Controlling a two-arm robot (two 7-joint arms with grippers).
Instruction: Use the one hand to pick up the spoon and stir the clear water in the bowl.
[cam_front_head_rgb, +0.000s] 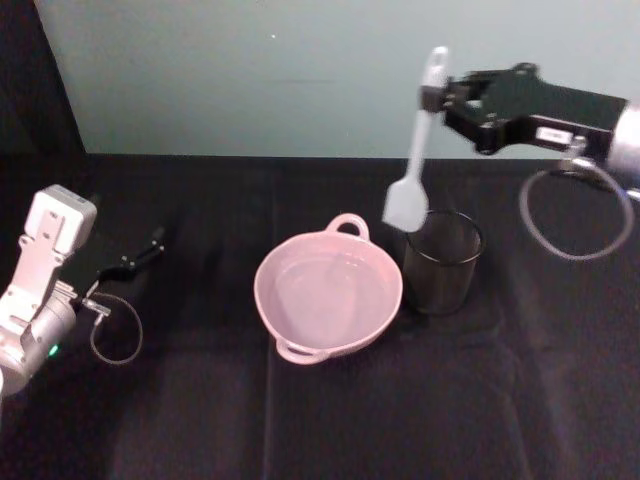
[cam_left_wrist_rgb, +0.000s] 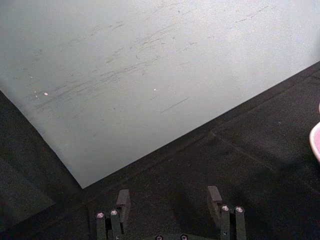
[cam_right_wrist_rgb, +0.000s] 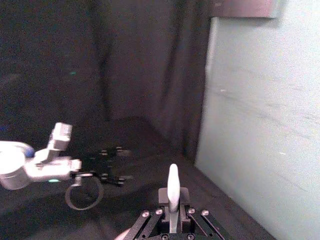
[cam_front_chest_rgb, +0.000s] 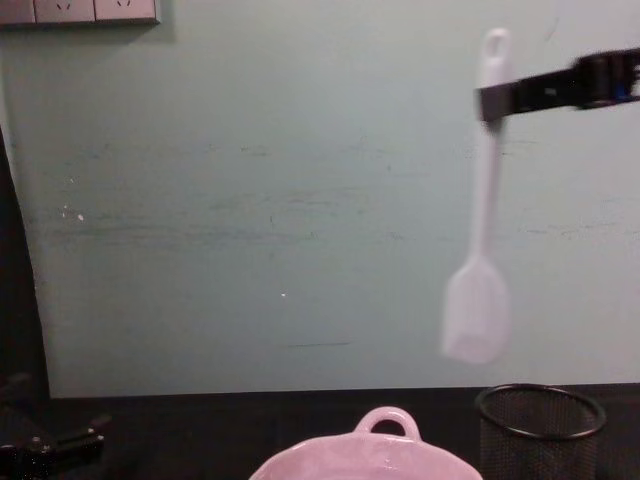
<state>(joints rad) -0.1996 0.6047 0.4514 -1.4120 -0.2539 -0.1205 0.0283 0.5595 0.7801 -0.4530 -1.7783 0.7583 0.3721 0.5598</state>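
The right gripper (cam_front_head_rgb: 434, 98) is boxy black, with white label (cam_front_head_rgb: 553, 133), silver wrist (cam_front_head_rgb: 625, 142) and grey cable loop (cam_front_head_rgb: 575, 253). The left gripper (cam_front_head_rgb: 152, 243) is black, its arm (cam_front_head_rgb: 40, 270) white.

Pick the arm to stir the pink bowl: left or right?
Right. The right end effector holds the spoon aloft near the bowl; the left end effector sits open, empty, far left.

Table (cam_front_head_rgb: 330, 420) covered with black cloth, a few creases in it, far edge up against a pale wall. Two things sit on it. Pink bowl (cam_front_head_rgb: 328, 292) near the middle, upright, one loop handle at its far rim, another at its near rim. Black mesh cup (cam_front_head_rgb: 442, 262) upright just beside the bowl on the robot's right, slightly farther back; touching or not, cannot tell.
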